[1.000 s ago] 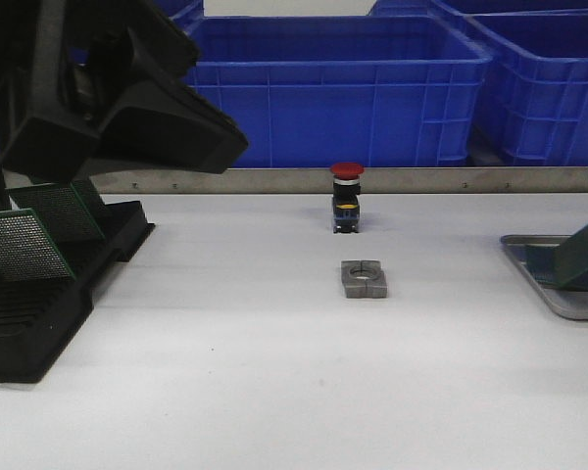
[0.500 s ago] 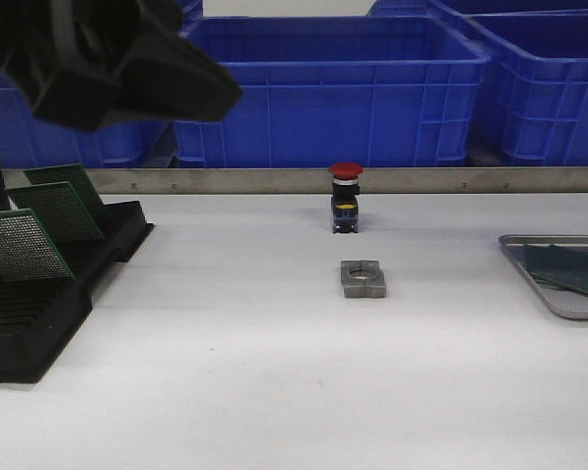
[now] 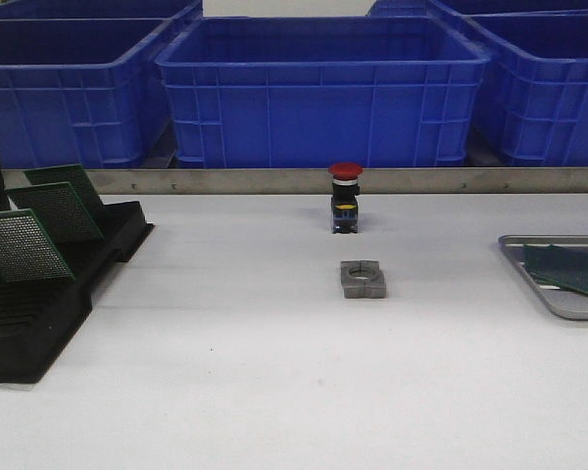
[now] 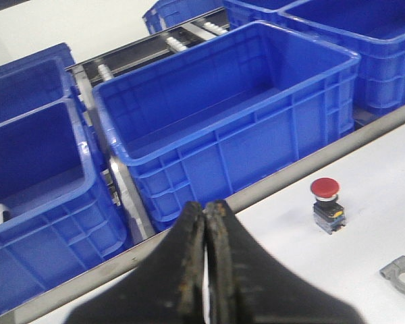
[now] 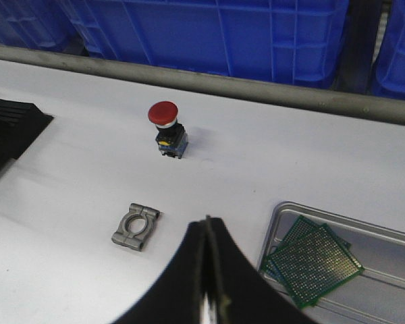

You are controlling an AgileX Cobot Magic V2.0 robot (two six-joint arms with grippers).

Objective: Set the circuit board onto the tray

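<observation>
Here, green circuit boards (image 5: 313,260) lie flat inside the tray (image 5: 385,237) at the tabletop's (image 3: 274,372) right edge. Both the left hand (image 4: 204,223) and right hand (image 5: 207,236) are closed and empty, above open white surface.

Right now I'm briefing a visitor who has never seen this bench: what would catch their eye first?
Probably the row of big blue plastic bins behind the white table. Next, the red-capped push button standing mid-table, with a grey metal clamp block in front of it. At the right edge, green perforated circuit boards lie in the shallow silver tray.
</observation>
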